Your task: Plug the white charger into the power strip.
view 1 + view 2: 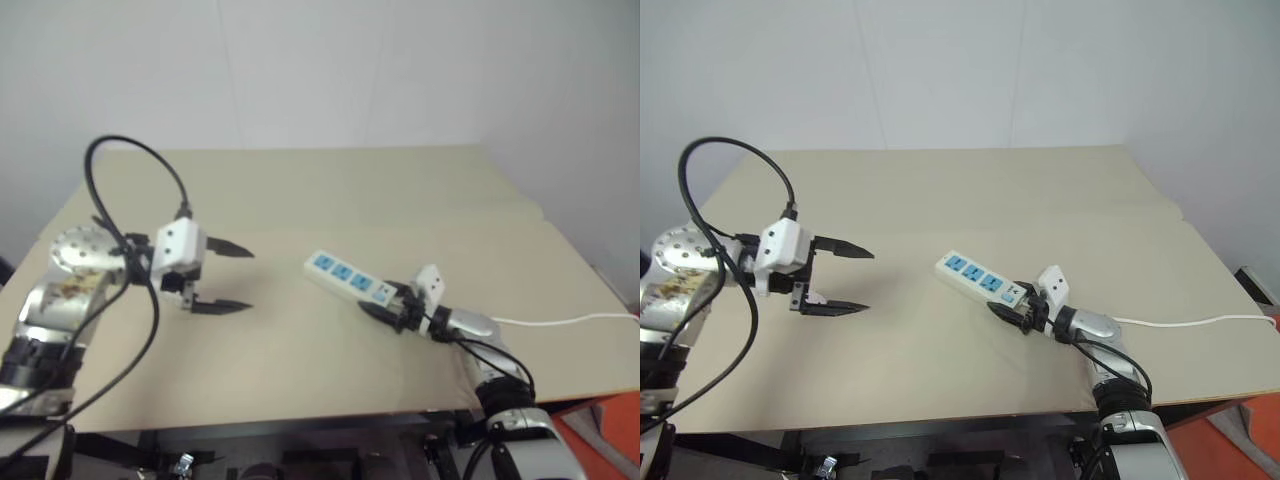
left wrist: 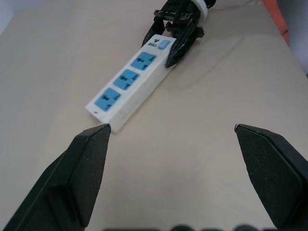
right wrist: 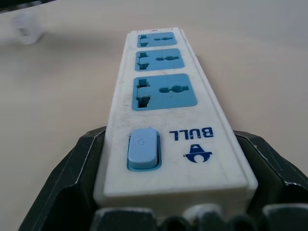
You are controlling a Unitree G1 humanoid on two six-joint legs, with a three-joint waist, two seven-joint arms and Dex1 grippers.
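Right hand [image 1: 380,300] sits astride the switch end of the power strip [image 1: 340,272], low on the surface [image 1: 330,190] — it is clamped, not merely set around it. Strip lies flat, three sockets facing up, cable [image 1: 560,322] trailing off to the right. Judged light, rigid and smooth-sided, so liable to slide or pivot; best held across its narrow sides near the switch. Left hand [image 1: 248,278] hovers wide open, well apart from the strip's far end.

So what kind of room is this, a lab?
Probably a test bench: a bare beige table against a plain white wall, with just a power strip and a white charger on it.
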